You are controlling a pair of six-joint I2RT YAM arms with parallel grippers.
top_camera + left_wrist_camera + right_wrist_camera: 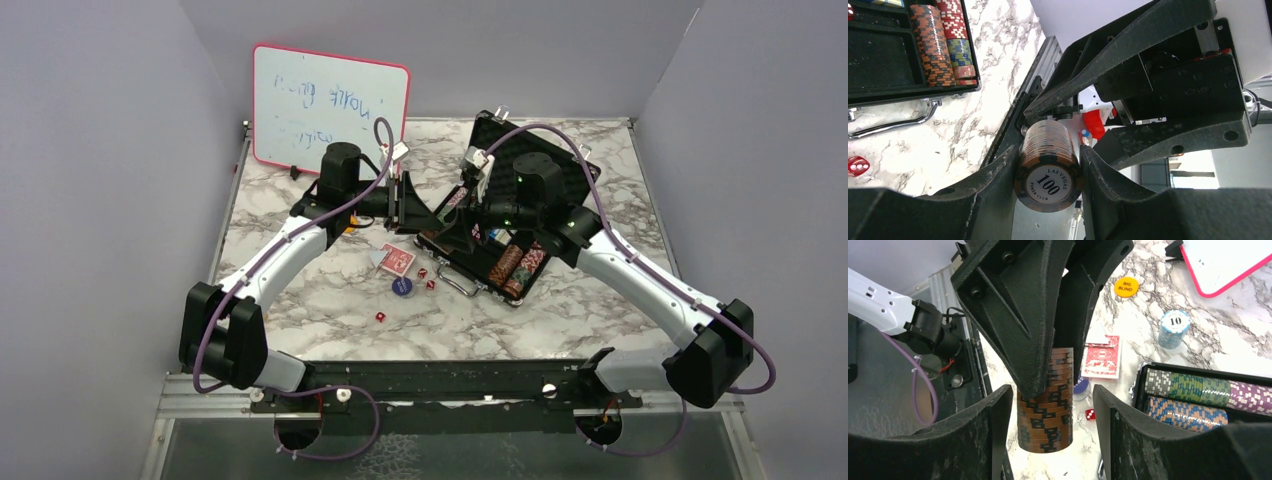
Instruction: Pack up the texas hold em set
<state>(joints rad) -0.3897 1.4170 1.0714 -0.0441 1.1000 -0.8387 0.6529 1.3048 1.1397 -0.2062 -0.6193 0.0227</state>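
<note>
My left gripper (1048, 156) is shut on a brown-and-black poker chip stack (1049, 172) marked 100 and holds it sideways above the table. My right gripper (1052, 401) is open around the free end of the same stack (1046, 412), with a gap on each side. The two grippers meet beside the open black case (478, 262), left gripper (420, 213) facing right gripper (452, 228). Striped chip stacks (516, 265) lie in the case. Red-backed cards (397, 260), a blue button (402, 286) and red dice (381, 317) lie on the marble.
The pink-framed whiteboard (330, 105) leans at the back left. An orange BIG BLIND button (1126, 286) and a light-blue chip stack marked 10 (1174, 327) stand on the table near it. The case's metal handle (895, 122) points at the loose pieces.
</note>
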